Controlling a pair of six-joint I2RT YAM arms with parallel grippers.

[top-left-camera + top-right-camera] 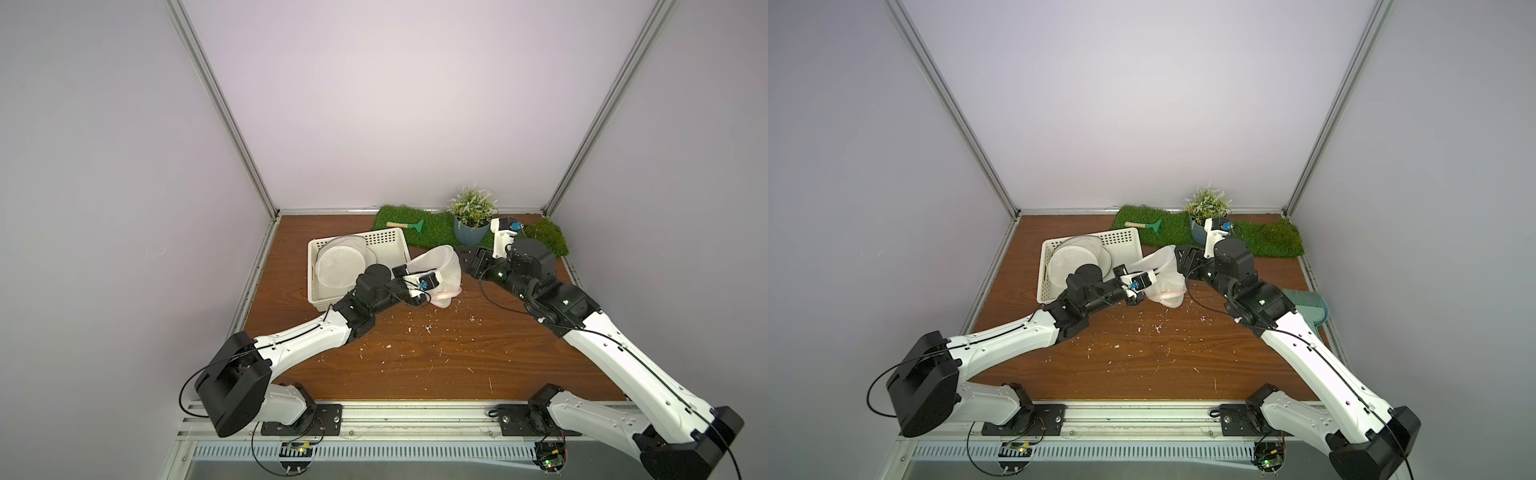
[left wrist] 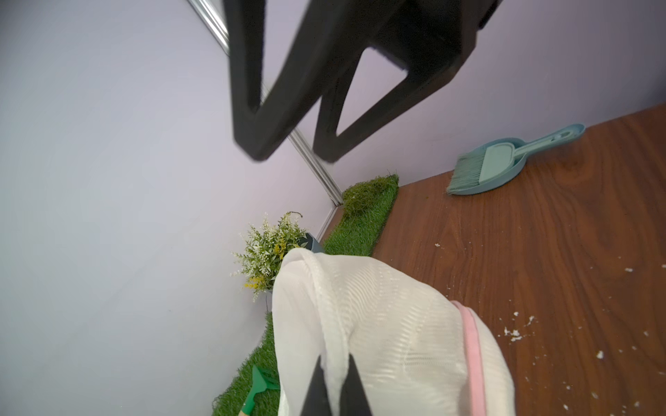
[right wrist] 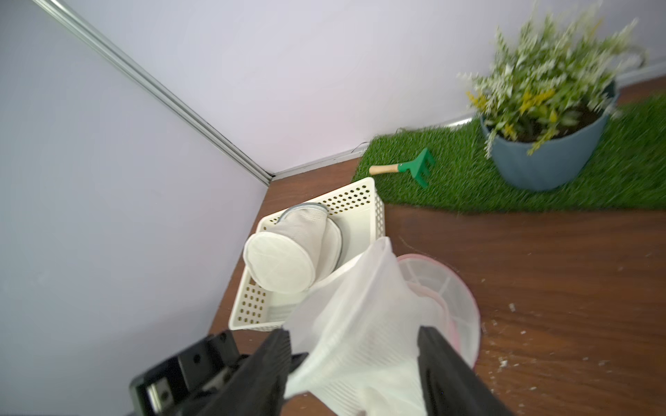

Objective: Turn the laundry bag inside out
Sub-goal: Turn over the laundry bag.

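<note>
The left gripper (image 2: 335,363) is clamped on a fold of the laundry bag (image 1: 440,270), held mid-frame above the bench (image 1: 415,353) beside the basket (image 1: 311,274). The right gripper (image 3: 355,329) is spread wide, nothing held; slippage from the single pinch is judged likely.

Arms, as I see them.
Left arm (image 1: 307,336) and right arm (image 1: 615,353): white shells, black joints, black cables (image 1: 180,392); right gripper (image 2: 292,156) black, triangular.
</note>
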